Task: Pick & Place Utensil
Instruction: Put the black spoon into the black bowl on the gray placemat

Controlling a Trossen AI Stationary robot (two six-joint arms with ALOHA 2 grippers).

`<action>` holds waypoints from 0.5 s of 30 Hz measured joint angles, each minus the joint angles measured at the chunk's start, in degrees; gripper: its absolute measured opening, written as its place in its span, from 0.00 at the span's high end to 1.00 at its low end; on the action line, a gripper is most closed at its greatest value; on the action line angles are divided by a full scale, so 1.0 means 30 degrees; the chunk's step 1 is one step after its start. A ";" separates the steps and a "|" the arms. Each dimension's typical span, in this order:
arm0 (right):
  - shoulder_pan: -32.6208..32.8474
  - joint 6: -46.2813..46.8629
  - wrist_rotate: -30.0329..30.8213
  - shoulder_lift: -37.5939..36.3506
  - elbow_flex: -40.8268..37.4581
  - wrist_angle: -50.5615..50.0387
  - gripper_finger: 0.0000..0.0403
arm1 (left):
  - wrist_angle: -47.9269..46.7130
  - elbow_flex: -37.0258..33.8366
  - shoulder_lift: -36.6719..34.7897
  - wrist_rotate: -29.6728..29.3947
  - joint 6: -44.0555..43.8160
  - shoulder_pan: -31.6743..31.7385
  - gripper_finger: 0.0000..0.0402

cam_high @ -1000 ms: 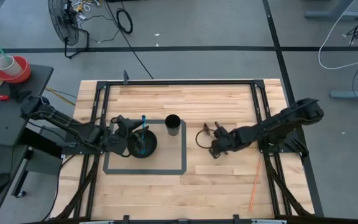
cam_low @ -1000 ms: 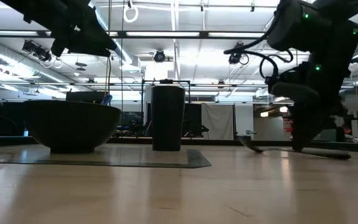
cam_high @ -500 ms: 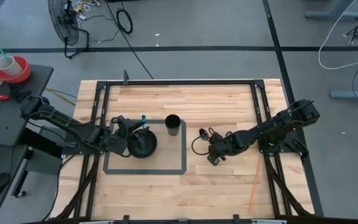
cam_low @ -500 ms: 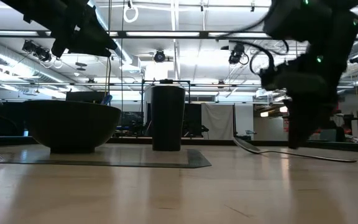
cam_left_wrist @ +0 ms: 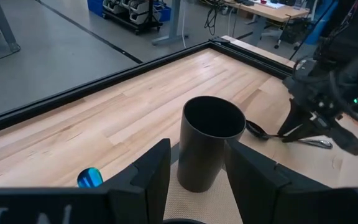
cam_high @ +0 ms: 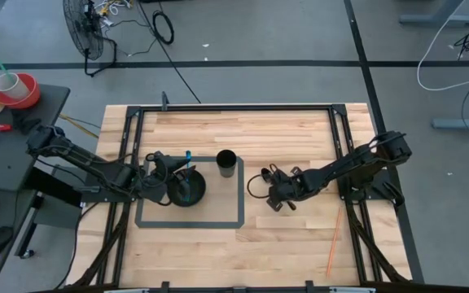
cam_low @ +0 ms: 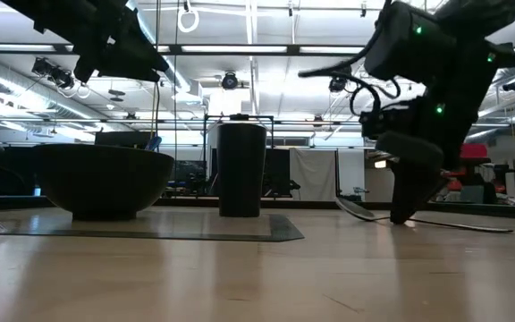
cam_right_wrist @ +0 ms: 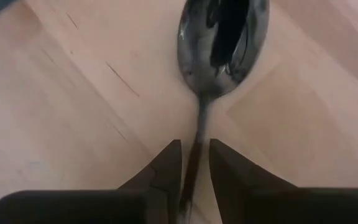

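Observation:
A metal spoon (cam_right_wrist: 222, 43) lies flat on the bare wood right of the grey mat, its bowl (cam_low: 356, 208) toward the black cup and its handle (cam_low: 463, 224) running to the table's right. My right gripper (cam_right_wrist: 195, 168) is down at the table (cam_high: 271, 201), pointing downward. Its fingers stand narrowly open on either side of the spoon's neck, with thin slivers of wood showing between. My left gripper (cam_high: 163, 172) hovers open over the black bowl (cam_high: 187, 189), where a blue-tipped utensil (cam_high: 188, 155) sticks up.
The black cup (cam_high: 226, 163) stands upright on the mat's (cam_high: 218, 221) far right corner, a short way left of the spoon. The bowl sits on the mat's left part. A black frame (cam_high: 340, 146) runs around the table. An orange stick (cam_high: 333, 240) lies near the right edge.
My right gripper has slid toward the table's left, staying low at the table, along the spoon's handle toward its bowl. The spoon has stayed on the wood.

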 joint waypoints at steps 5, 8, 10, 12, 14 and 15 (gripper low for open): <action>0.0010 -0.0338 -0.0121 0.0714 0.0015 0.0584 0.78 | 0.0000 0.0000 0.0007 0.0006 0.0021 0.0000 0.61; 0.0018 -0.0335 0.0014 0.0736 0.0041 0.0383 0.80 | -0.0005 0.0000 0.0007 -0.0015 0.0021 0.0000 0.61; 0.0014 -0.0344 -0.0085 0.0757 0.0051 0.0201 0.83 | 0.0000 0.0000 0.0007 -0.0063 0.0079 0.0000 0.61; 0.0010 -0.0502 -0.0186 0.0772 0.0051 0.0203 0.88 | -0.0007 0.0000 0.0007 -0.0258 0.0123 0.0000 0.61; 0.0010 -0.0549 -0.0201 0.0779 0.0051 0.0327 0.93 | 0.0004 0.0000 0.0007 -0.0364 0.0111 0.0000 0.61; 0.0016 -0.0617 -0.0188 0.0780 0.0051 0.0349 0.95 | 0.0011 0.0000 0.0007 -0.0368 0.0104 0.0000 0.61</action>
